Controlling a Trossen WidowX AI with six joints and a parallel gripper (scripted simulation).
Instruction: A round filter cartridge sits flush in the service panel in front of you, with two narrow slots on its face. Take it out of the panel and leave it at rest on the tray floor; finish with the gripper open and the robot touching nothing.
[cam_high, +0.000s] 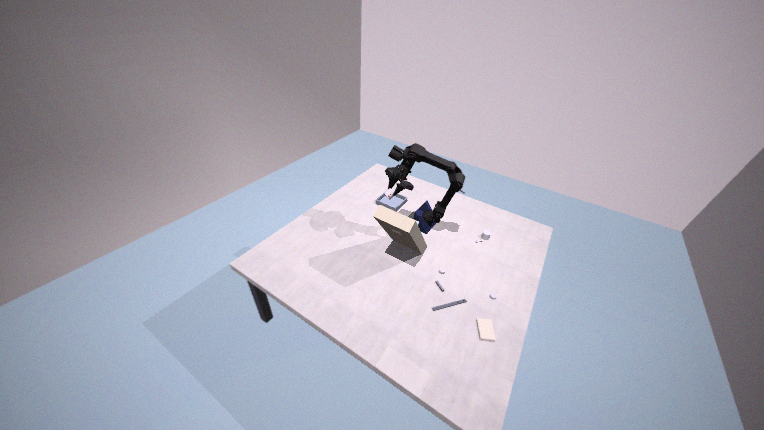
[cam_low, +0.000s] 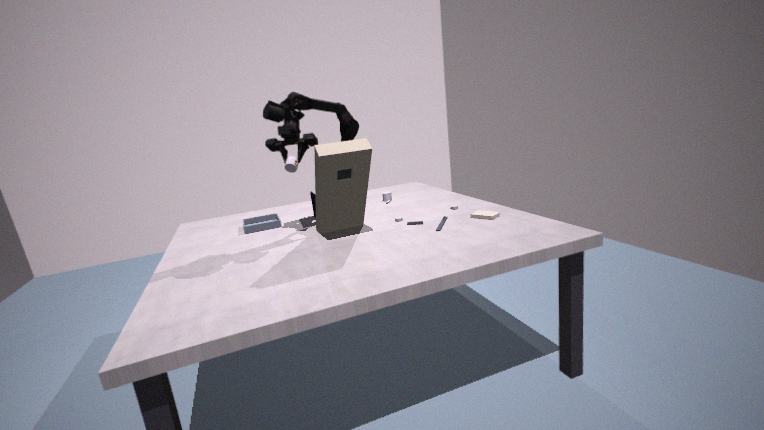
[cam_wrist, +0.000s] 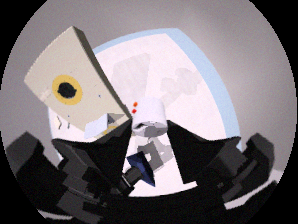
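Above the table and clear of the tall beige box-shaped service panel (cam_high: 404, 235) (cam_low: 342, 192) (cam_wrist: 67, 60), we hold the white cylindrical filter cartridge (cam_high: 389, 193) (cam_low: 291, 163) (cam_wrist: 150, 114) in our half-open black parallel-jaw gripper (cam_high: 396, 193) (cam_low: 292, 159) (cam_wrist: 149, 121); releasing high could bounce it from the shallow blue-grey rectangular tray (cam_high: 397, 207) (cam_low: 261, 227).

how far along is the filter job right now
Done: the cartridge is out; the panel shows a dark round opening ringed in yellow.

In hand: the hand is shut on the cartridge, held above the table.

Left: lower it onto the tray floor, open the hand and back off, touching nothing.
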